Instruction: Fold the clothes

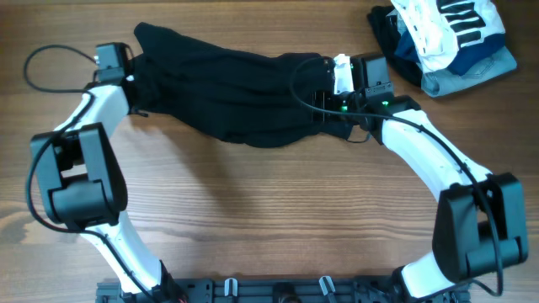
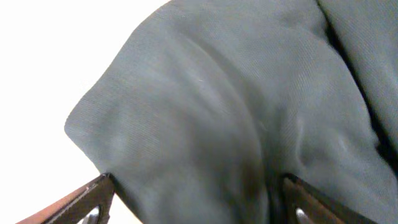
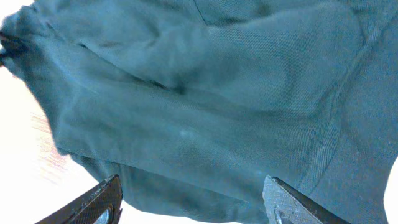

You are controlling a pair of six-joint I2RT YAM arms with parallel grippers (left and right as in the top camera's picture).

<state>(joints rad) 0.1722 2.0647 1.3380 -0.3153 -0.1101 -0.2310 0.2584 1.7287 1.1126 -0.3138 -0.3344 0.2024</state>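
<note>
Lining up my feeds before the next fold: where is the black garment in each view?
Overhead: black garment stretched across the upper middle.
Left wrist: fills most of the frame, bare at upper left.
Right wrist: fills nearly the whole frame.
Shared landmark: its edge against the bare table.

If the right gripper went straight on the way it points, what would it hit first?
Probably the black garment: its fabric fills the space right ahead of the right gripper, between its spread fingers; depth is unclear.
</note>
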